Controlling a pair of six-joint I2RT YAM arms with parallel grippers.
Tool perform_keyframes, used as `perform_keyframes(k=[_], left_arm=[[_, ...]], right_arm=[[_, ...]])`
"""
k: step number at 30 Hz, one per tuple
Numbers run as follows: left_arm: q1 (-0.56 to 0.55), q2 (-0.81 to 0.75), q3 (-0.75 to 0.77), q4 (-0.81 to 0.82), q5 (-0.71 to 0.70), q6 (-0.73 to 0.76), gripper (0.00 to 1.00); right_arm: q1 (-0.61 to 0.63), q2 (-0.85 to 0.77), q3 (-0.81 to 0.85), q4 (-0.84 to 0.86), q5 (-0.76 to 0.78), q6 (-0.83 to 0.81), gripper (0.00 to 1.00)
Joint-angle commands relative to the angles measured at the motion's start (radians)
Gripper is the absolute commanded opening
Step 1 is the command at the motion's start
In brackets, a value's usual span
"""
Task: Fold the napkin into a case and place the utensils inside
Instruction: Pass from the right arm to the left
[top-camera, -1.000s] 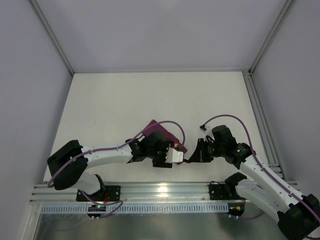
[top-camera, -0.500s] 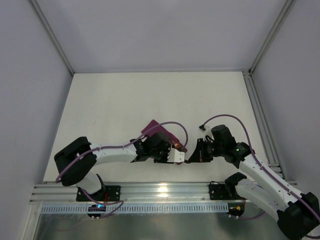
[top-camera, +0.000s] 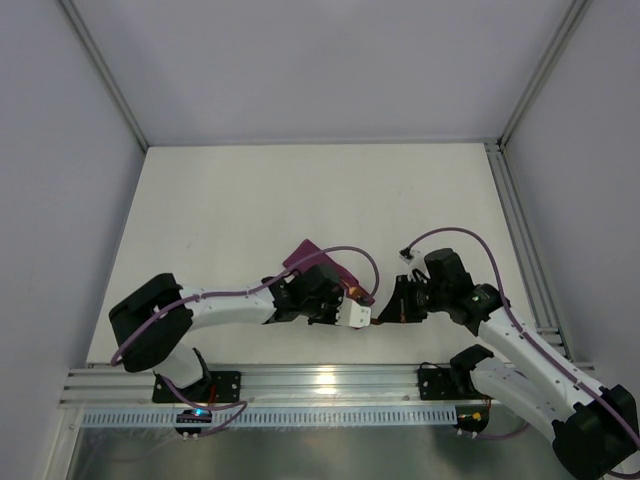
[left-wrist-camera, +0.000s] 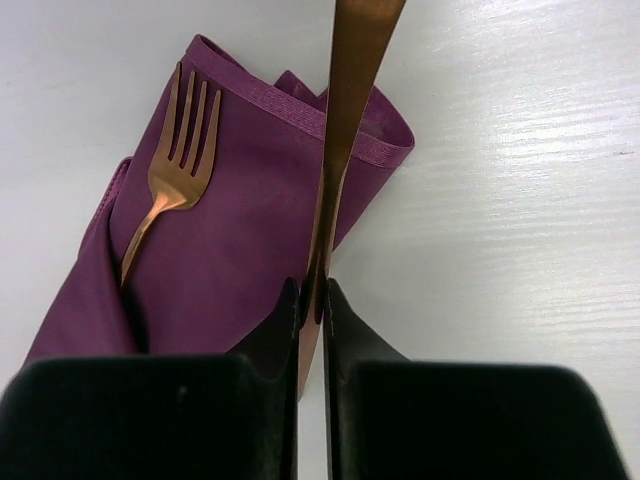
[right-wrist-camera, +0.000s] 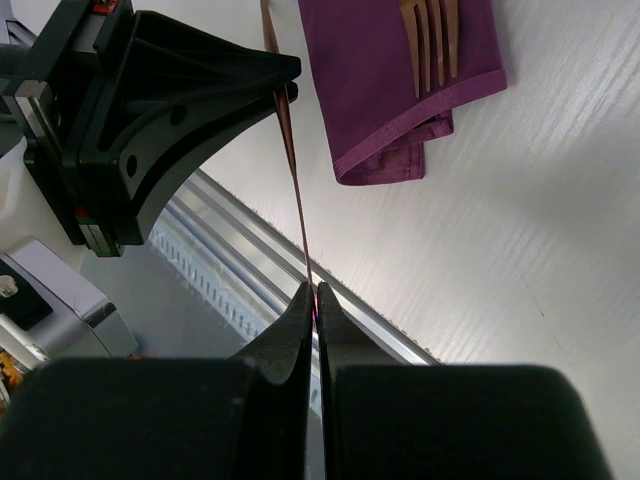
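The white table (top-camera: 300, 190) carries both arms near its front edge. The left arm (top-camera: 220, 305) reaches out from its base with the elbow swung wide to the left. Its forearm lies low and runs rightward toward the middle. The right arm (top-camera: 520, 345) bends at the elbow and reaches leftward to meet it, so the two wrists face each other just apart.

The plum-purple napkin (left-wrist-camera: 260, 200) lies folded into a narrow case on the table, just behind the left wrist.

The left gripper (left-wrist-camera: 312, 295) is clamped narrowly on the copper knife (left-wrist-camera: 345, 120), holding it edge-on. The right gripper (right-wrist-camera: 314, 292) pinches the knife's other end, fingers nearly together. The knife spans the gap between them.

The fork (left-wrist-camera: 180, 160) rests on the napkin with its tines exposed and its handle slipping under a fold.
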Motion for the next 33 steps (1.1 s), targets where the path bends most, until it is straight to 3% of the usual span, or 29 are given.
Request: perform_keyframes(k=[1,7,9,10,13,27,31,33], left_arm=[[-0.003,0.012,0.037,0.011,0.027,-0.025,0.00],[-0.001,-0.014,0.080,-0.093,0.022,-0.006,0.00],[-0.003,-0.031,0.091,-0.110,0.007,0.004,0.00],[-0.001,-0.036,0.094,-0.127,0.002,0.009,0.00],[-0.001,-0.034,0.119,-0.170,-0.014,0.030,0.00],[-0.063,0.042,0.201,-0.294,-0.103,0.156,0.00],[-0.061,0.046,0.214,-0.291,-0.113,0.161,0.00],[-0.063,0.049,0.231,-0.290,-0.125,0.159,0.00]], right_arm=[[0.005,0.004,-0.007,0.019,-0.028,-0.004,0.03],[0.005,0.011,-0.027,0.057,-0.063,-0.010,0.04],[0.006,0.013,-0.030,0.090,-0.089,0.001,0.12],[0.006,0.013,-0.030,0.103,-0.092,0.010,0.21],[0.006,0.019,-0.032,0.137,-0.106,0.021,0.32],[0.006,0.057,-0.053,0.222,-0.094,0.058,0.31],[0.005,0.062,-0.063,0.237,-0.109,0.068,0.21],[0.005,0.070,-0.066,0.234,-0.120,0.067,0.22]])
